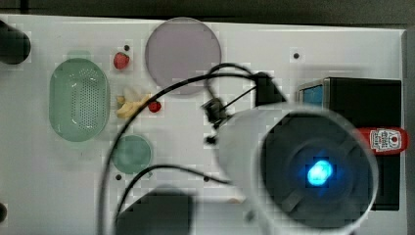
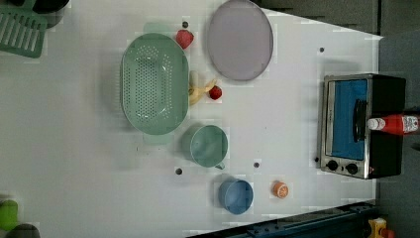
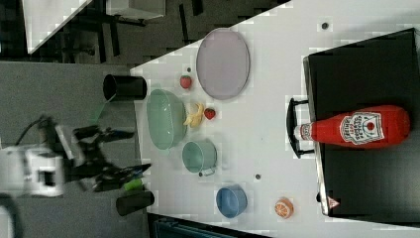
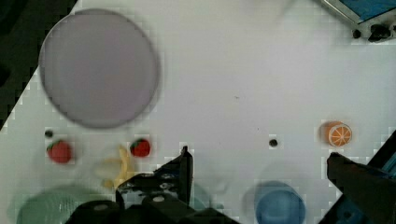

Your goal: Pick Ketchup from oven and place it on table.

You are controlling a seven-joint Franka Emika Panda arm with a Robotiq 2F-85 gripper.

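My hand (image 4: 257, 163) hangs wide open above the white bench (image 4: 233, 70); the slim red plastic ketchup bottle (image 3: 359, 128) lies on the black-topped toaster oven (image 3: 366, 64) (untouched).

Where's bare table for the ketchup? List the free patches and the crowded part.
Free: the table on the left view's left of the colander, and the strip between the purple plate and oven. Crowded: around the colander, banana, strawberries and cups.

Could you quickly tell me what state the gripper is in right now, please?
Gripper: open, jaws spread wide, holding nothing. It hangs above the table, while the ketchup lies on top of the oven.
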